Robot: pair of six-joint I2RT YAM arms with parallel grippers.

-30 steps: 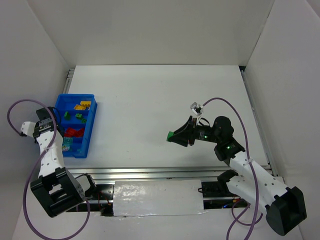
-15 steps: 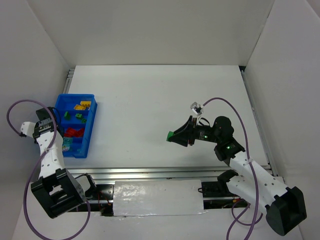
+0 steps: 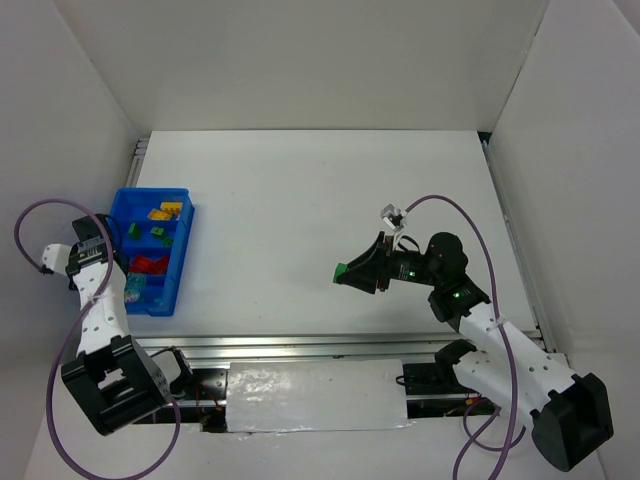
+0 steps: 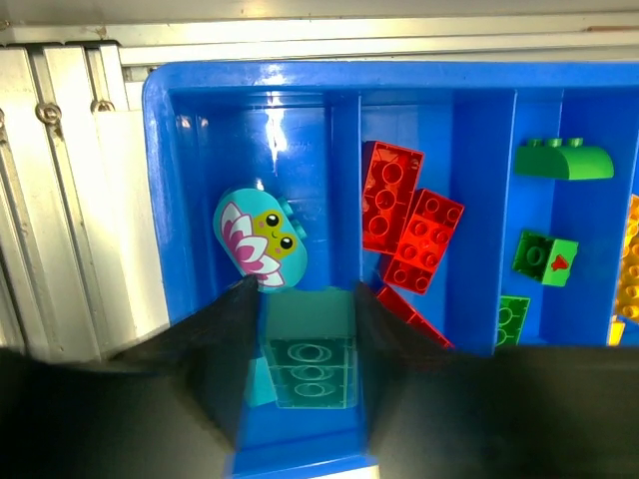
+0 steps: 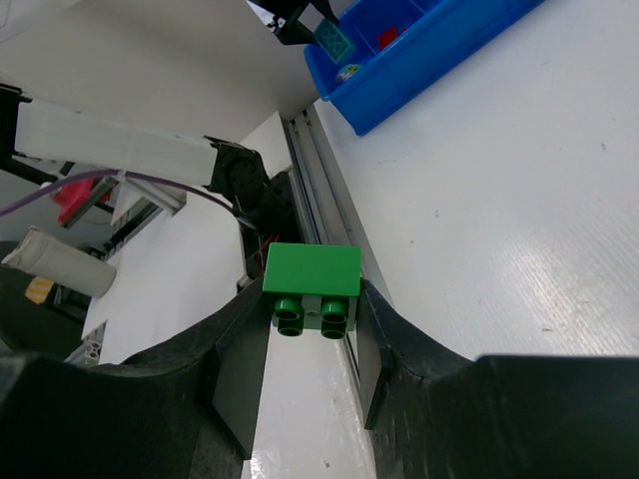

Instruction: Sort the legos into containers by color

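Note:
The blue tray of containers (image 3: 183,256) lies at the table's left, with yellow, green, red and teal legos in separate compartments. My left gripper (image 4: 308,294) hangs over the nearest compartment (image 4: 300,130), letting go of a translucent teal brick (image 4: 312,369). A rounded teal piece with a flower face (image 4: 260,238) lies in that compartment. Red bricks (image 4: 409,225) fill the neighbouring one, then green bricks (image 4: 562,160). My right gripper (image 5: 312,299) is shut on a green brick (image 5: 312,271), held above the table right of centre (image 3: 341,270), far from the tray (image 5: 399,85).
White walls enclose the table on three sides. A metal rail (image 3: 300,345) runs along the near edge, and another (image 4: 60,200) lies just beside the tray's end. A small clear object (image 3: 391,213) sits on the right arm's cable.

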